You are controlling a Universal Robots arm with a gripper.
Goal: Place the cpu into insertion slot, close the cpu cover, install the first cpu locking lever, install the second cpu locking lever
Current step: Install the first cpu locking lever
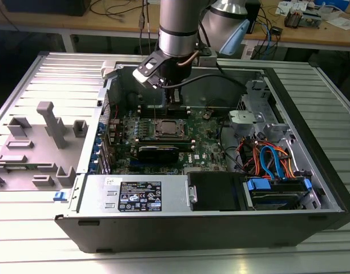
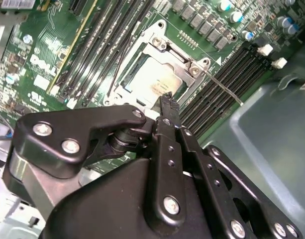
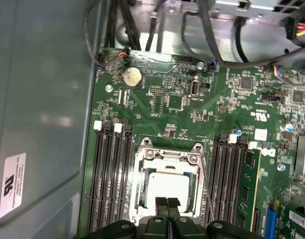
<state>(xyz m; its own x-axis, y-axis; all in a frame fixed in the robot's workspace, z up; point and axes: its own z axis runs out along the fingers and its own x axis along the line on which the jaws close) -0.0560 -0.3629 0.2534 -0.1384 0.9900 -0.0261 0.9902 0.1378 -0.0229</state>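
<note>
Grey ribbed surface [image 1: 163, 257], exterior view: it carries an open computer case [image 1: 312, 188] with the green motherboard [image 1: 209, 145] facing up.
Arm, exterior view: the arm [image 1: 179, 28] hangs into the case, jaws pointing down just above the insertion slot [image 1: 168, 129].
Blocks, exterior view: grey blocks [image 1: 49, 123] stand at the exterior view's left, well apart from the board.
Cpu, second wrist view: the cpu [image 2: 153, 82] lies flat in the insertion slot. Its silver top shows through the window of the cpu cover [image 2: 178, 54], which lies down over it.
Lever, second wrist view: a thin wire lever [image 2: 223, 88] reaches from a socket corner across the memory slots [image 2: 242, 64].
Jaws, second wrist view: the black fingertips [image 2: 167, 102] are pressed together with nothing between them, close over the socket's edge.
Cpu, first wrist view: the cpu [image 3: 171, 186] sits inside the cpu cover [image 3: 167, 155], with memory slots [image 3: 112, 179] on both sides.
Jaws, first wrist view: the fingertips [image 3: 162, 203] meet over the cpu's edge and grip nothing.
Battery, first wrist view: a coin battery [image 3: 132, 77] sits near the board's edge.
</note>
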